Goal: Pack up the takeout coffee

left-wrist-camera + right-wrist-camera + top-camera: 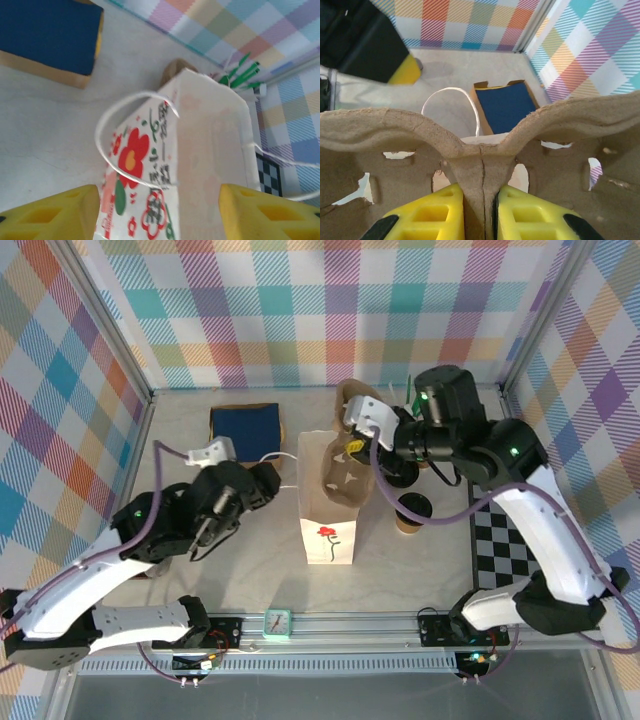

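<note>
Student: Yellow jaws fill the front of the right wrist view. What do they hold?

Tutor: Those are the right jaws, clenched on the centre ridge of a brown cardboard cup carrier [480, 150]. From above, the carrier hangs at the open mouth of the white paper bag [328, 532]. Its lower part looks to be inside the bag, though how deep cannot be told. The pockets that show appear empty.

Student: And the left jaws?

Tutor: They are spread wide and grasp nothing. They sit near the left side of the bag, aimed at its flowered face.

Student: Where are the drinks?

Tutor: The two coffee cups [411, 508], brown paper with black lids, stand upright on the surface [260, 575] just right of the bag. They are outside the bag and neither arm touches them.

Student: How far along is the packing, then?

Tutor: By my reading, roughly the first part. The bag stands open and the carrier is at its mouth, but the carrier is not yet let go. What remains is seating the carrier in the bag and setting the lidded cups into it.
</note>
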Tool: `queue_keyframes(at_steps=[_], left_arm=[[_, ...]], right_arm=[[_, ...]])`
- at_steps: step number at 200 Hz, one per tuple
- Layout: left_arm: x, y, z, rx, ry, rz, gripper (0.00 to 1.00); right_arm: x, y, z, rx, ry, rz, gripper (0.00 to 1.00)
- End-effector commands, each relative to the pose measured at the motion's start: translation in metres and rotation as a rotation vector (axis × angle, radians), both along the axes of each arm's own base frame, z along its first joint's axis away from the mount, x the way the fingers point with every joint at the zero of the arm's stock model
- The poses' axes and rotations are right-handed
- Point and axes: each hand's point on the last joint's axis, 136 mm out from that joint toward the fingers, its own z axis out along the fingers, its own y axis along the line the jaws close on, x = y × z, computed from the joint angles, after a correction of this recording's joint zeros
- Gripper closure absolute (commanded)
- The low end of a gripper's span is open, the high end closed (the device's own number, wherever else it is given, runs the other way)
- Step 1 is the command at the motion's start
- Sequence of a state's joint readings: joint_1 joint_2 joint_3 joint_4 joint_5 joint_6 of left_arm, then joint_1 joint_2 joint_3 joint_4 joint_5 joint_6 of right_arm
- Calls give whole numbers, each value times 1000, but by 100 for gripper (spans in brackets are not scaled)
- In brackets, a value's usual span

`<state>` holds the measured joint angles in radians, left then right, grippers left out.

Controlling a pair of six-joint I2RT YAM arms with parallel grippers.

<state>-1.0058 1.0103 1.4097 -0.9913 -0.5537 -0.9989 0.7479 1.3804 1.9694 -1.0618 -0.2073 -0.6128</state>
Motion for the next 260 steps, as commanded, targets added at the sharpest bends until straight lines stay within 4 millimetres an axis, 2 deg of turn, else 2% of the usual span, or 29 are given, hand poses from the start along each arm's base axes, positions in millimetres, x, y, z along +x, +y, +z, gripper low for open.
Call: queue_keyframes(at_steps=[1, 71, 119, 165, 192, 239, 260], left_arm=[[2, 9, -8, 25, 22, -44, 35], [28, 2, -19, -9, 76, -130, 33], [55, 6, -48, -21, 150, -109, 33], [65, 3, -65, -36, 180, -111, 36], [67, 5, -68, -40, 183, -100, 42], [68, 8, -72, -45, 186, -88, 62], [68, 9, -72, -48, 184, -88, 68]], right_arm=[[-10, 8, -8, -37, 42, 81, 79], [-5, 24, -48, -178, 158, 151, 77], [6, 38, -75, -245, 206, 163, 77], [15, 42, -97, -315, 229, 156, 78], [20, 42, -104, -343, 226, 149, 78], [24, 41, -120, -404, 216, 129, 78], [22, 41, -123, -415, 215, 130, 79]])
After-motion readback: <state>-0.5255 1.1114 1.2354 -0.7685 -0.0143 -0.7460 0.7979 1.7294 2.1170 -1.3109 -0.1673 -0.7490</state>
